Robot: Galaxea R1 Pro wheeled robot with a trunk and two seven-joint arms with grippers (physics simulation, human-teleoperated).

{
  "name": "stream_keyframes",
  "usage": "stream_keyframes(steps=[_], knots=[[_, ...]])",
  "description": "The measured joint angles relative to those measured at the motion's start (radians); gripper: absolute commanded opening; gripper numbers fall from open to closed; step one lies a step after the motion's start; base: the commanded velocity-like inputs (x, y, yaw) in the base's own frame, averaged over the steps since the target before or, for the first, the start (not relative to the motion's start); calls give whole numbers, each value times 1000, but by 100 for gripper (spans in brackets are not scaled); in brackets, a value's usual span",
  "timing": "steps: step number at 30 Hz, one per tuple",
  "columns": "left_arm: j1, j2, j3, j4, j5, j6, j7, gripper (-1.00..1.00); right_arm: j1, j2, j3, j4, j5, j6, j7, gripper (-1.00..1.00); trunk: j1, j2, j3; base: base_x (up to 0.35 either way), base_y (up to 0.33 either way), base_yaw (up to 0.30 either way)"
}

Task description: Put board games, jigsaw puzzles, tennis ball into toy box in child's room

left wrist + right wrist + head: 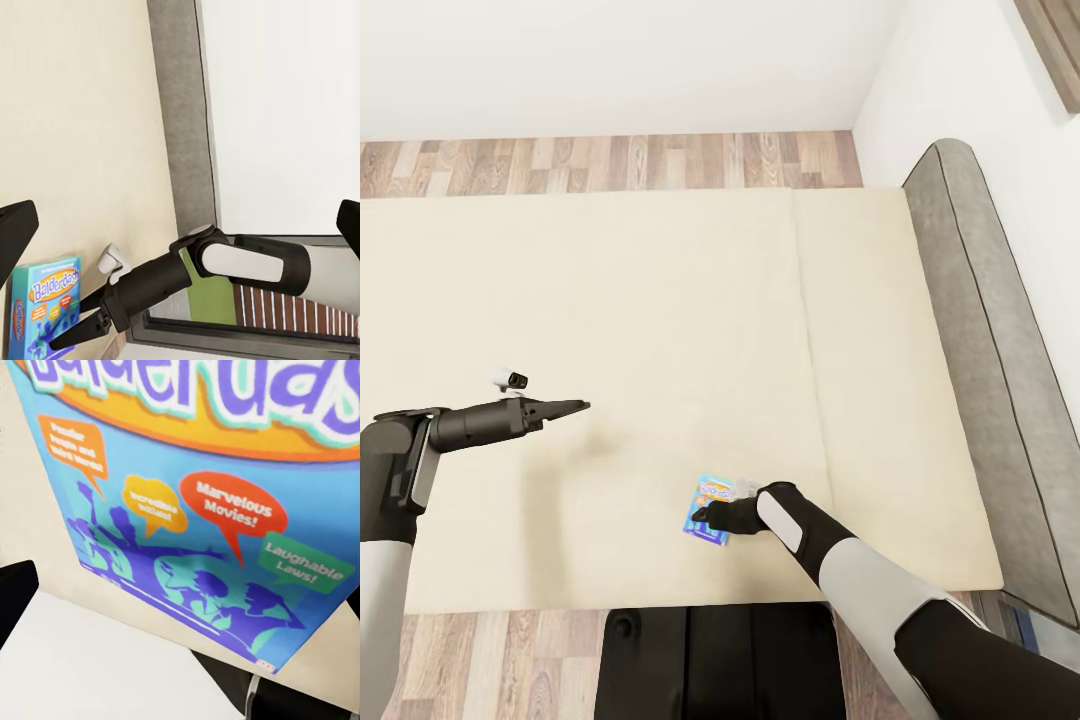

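Note:
A bright blue board game (711, 497) with orange print lies flat on the beige mattress of the bed (660, 300), near its front edge. My right gripper (701, 517) hovers just over the box's near end, its two fingers apart. In the left wrist view the same box (41, 300) reads "Balderdash", and the right gripper (66, 331) points at its edge with a gap between the fingers. Up close, the cover (202, 472) lies under the open right gripper (184, 600). My left gripper (582, 405) is held above bare mattress to the left, open (180, 225) and empty.
The grey headboard (980, 330) runs along the bed's right side against a white wall. Wood plank floor (610, 165) lies beyond the bed's far edge and at its near edge. My dark base (710, 660) stands against the front of the bed.

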Motion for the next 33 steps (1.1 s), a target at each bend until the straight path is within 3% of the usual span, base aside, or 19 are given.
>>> stream_keyframes(steps=[25, 33], knots=[[0, 0, 2, 0, 0, 0, 0, 100, -3, 0, -5, -2, 1, 46, -5, 100, 0, 0, 0, 0, 0, 0], [0, 0, 2, 0, 0, 0, 0, 100, -5, 0, -6, -64, -1, 104, -11, 100, 0, 0, 0, 0, 0, 0]])
